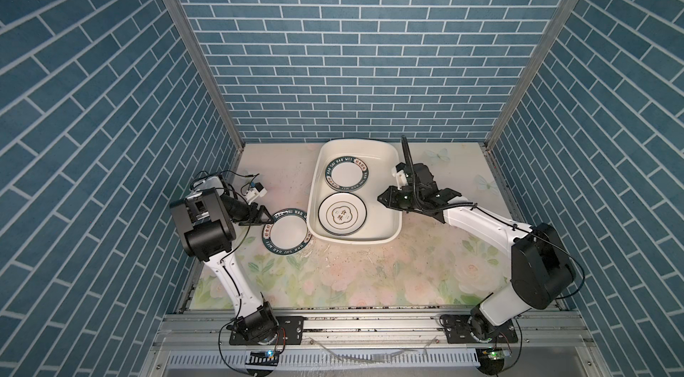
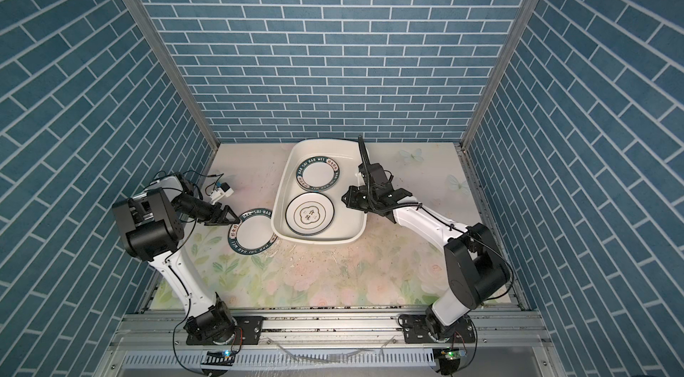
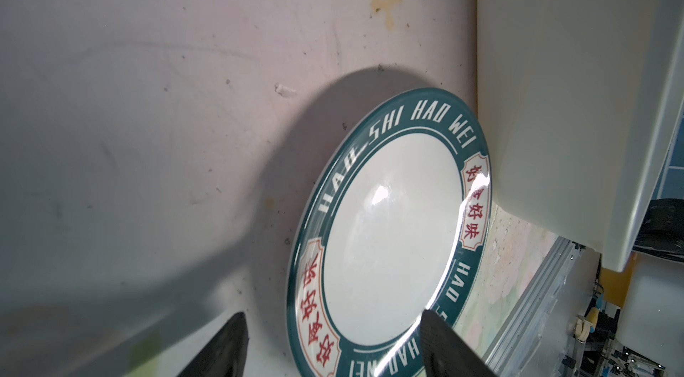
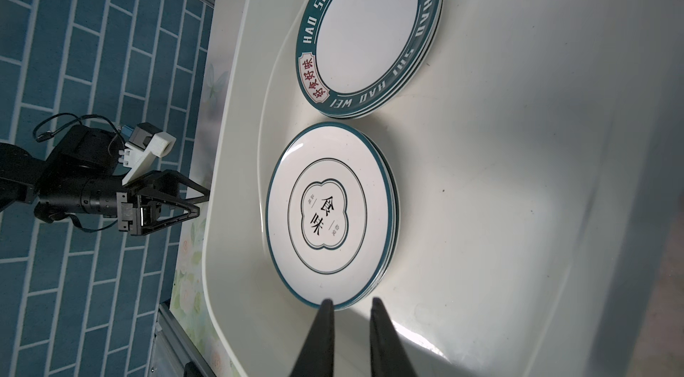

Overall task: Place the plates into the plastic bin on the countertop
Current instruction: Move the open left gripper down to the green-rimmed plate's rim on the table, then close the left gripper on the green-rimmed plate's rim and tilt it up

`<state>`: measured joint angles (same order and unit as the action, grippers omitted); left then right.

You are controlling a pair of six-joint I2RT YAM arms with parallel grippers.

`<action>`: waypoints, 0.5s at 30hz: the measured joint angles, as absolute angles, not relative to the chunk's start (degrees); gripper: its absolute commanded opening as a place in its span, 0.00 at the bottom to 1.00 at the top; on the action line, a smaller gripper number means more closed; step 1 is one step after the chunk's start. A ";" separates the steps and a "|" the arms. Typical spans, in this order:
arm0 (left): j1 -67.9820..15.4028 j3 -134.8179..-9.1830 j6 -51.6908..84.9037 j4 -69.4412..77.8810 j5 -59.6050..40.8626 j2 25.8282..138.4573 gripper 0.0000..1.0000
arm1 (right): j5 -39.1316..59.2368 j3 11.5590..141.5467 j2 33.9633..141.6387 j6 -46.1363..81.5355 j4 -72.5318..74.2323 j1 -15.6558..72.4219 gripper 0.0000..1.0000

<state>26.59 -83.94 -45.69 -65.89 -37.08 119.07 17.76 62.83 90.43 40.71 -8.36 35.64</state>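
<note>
Blue brick-pattern walls (image 1: 351, 42) on three sides. The flat pale countertop printed with pink flowers and green leaves (image 1: 370, 275) (image 2: 333, 275) carries everything. The large glossy white rounded-rectangle plastic bin (image 1: 385, 168) (image 2: 351, 231) sits towards the back, around the middle. There are two stacks of round white plates in it, side by side on its floor. The far stack's top plate has a dark green lettered rim (image 1: 346, 173) (image 4: 366, 31). The near stack's top plate has thin dark rings and a black centre emblem (image 1: 341, 217) (image 4: 329, 219). One more green-lettered-rim plate (image 1: 287, 232) (image 2: 253, 232) (image 3: 388, 245) is outside on the countertop, its edge right up against the bin's left outer wall. Can't tell whether it lies flat or leans. Left gripper (image 1: 267, 221) (image 2: 235, 221) (image 3: 333, 316) is at that plate's left edge with its jaws wide apart. The rim sits between them, one finger (image 3: 222, 349) over the countertop and one over the plate's well; no clamp visible. Right gripper (image 1: 381, 197) (image 4: 351, 303) hangs over the bin's right side, tips just beside the near stack's edge. Its jaws are nearly together with a narrow gap, nothing in them.
</note>
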 measured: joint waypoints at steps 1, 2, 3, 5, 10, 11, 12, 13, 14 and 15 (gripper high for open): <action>26.48 -84.07 -45.69 -65.95 -37.08 119.52 0.73 | 17.76 62.83 90.45 40.71 -8.36 35.59 0.20; 26.33 -84.16 -45.71 -66.00 -37.06 120.01 0.72 | 17.76 62.83 90.48 40.71 -8.36 35.59 0.20; 26.17 -84.29 -45.80 -66.19 -37.06 120.60 0.70 | 17.76 62.83 90.52 40.71 -8.36 35.57 0.20; 25.89 -84.53 -45.89 -66.83 -37.23 121.45 0.68 | 17.76 62.83 90.63 40.71 -8.36 35.55 0.20; 24.84 -85.65 -46.06 -67.81 -36.73 122.32 0.65 | 17.78 62.83 90.96 40.71 -8.36 35.33 0.19; 24.67 -85.91 -46.13 -68.10 -36.75 122.54 0.64 | 17.78 62.83 91.02 40.71 -8.34 35.33 0.19; 24.51 -86.08 -46.26 -68.29 -36.71 122.74 0.63 | 17.78 62.83 91.09 40.71 -8.34 35.31 0.19; 24.43 -86.21 -46.37 -68.47 -36.69 122.85 0.62 | 17.78 62.83 91.20 40.71 -8.34 35.29 0.19; 24.32 -86.28 -46.61 -68.64 -36.73 123.07 0.61 | 17.78 62.83 91.33 40.71 -8.34 35.29 0.19; 24.23 -86.39 -46.85 -68.95 -36.77 123.24 0.60 | 17.78 62.83 91.46 40.71 -8.34 35.29 0.19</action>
<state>24.23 -86.39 -46.85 -68.95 -36.77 123.24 17.78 62.83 91.46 40.71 -8.34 35.29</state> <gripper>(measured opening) 0.613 0.195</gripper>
